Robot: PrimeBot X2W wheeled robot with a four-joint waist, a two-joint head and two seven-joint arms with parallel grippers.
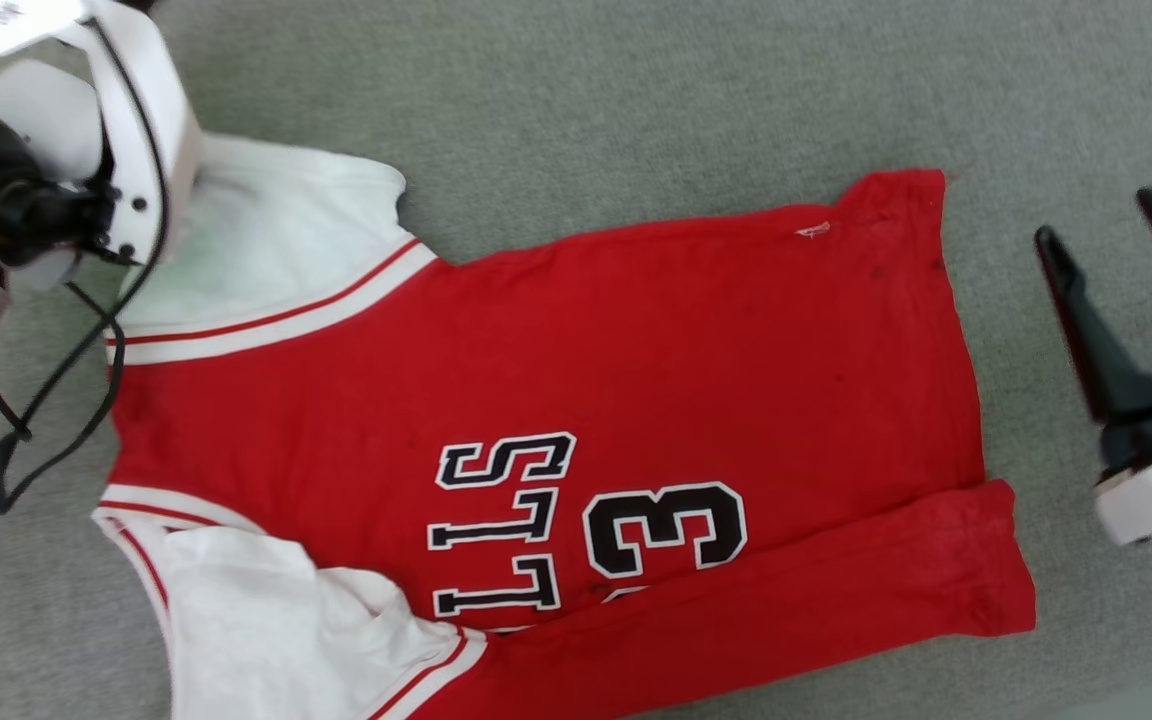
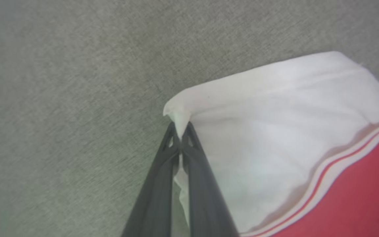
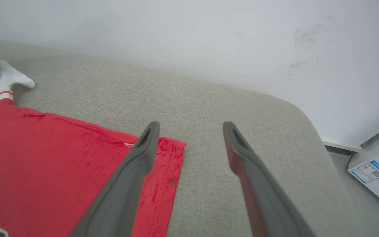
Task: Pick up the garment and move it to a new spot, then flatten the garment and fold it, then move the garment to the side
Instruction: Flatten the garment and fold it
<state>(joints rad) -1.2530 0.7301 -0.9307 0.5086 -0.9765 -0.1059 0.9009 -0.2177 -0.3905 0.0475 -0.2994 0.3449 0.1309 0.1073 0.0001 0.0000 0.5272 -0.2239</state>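
Note:
The garment, a red jersey with white sleeves, striped trim and a black "3", lies spread on the grey surface, its near long side folded over. In the left wrist view my left gripper is shut on the corner of the white sleeve, a bit of cloth pinched between the tips. My left arm's white wrist covers that sleeve in the head view. My right gripper stands open beside the garment's hem, off the cloth. In the right wrist view the right gripper hovers open above the hem corner.
The grey cushion ends at a rounded edge against a white wall. A white box with a blue label sits on the floor beyond the cushion's right end. Black cables hang from my left arm.

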